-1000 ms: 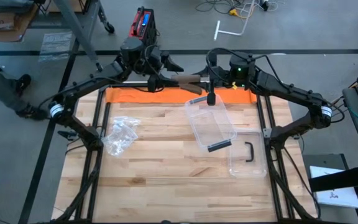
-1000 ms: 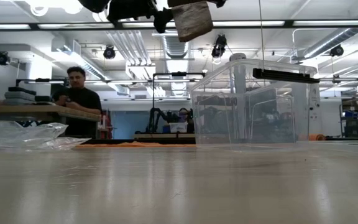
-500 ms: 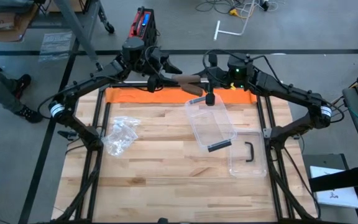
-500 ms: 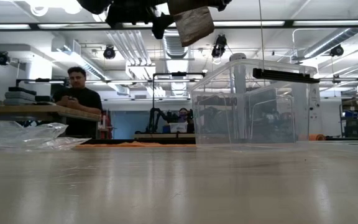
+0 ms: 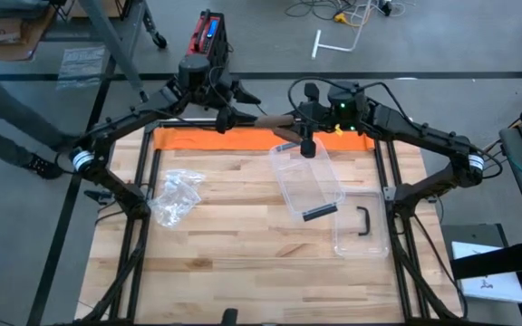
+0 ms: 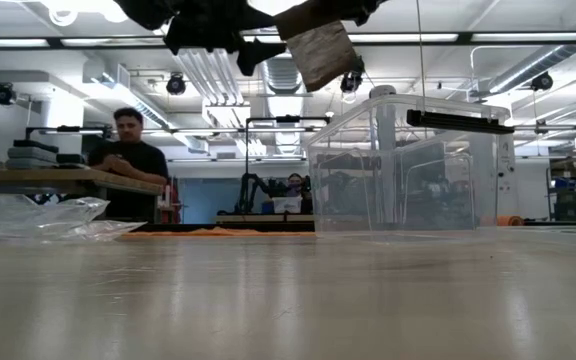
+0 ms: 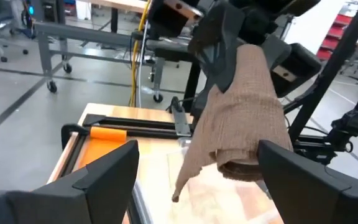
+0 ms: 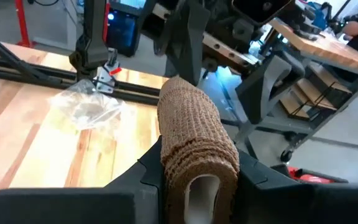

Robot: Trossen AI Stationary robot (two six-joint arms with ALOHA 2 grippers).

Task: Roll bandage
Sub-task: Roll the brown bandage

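I hold the bandage (image 8: 194,149) clamped in the right gripper (image 8: 197,177), raised above the worktop (image 5: 243,244) so it can turn freely. Left gripper (image 7: 194,174) gapes wide and empty, facing the roll to catch its loose tail.

Both arms reach toward each other, raised at the far edge. The left tool (image 7: 194,180) stands wide open. The right tool (image 8: 194,177) appears clamped, fingers close together.

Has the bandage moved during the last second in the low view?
Yes. The bandage has shifted a little to the right, toward the clear box, and tilted more; the box has not moved. The right gripper holds the bandage.
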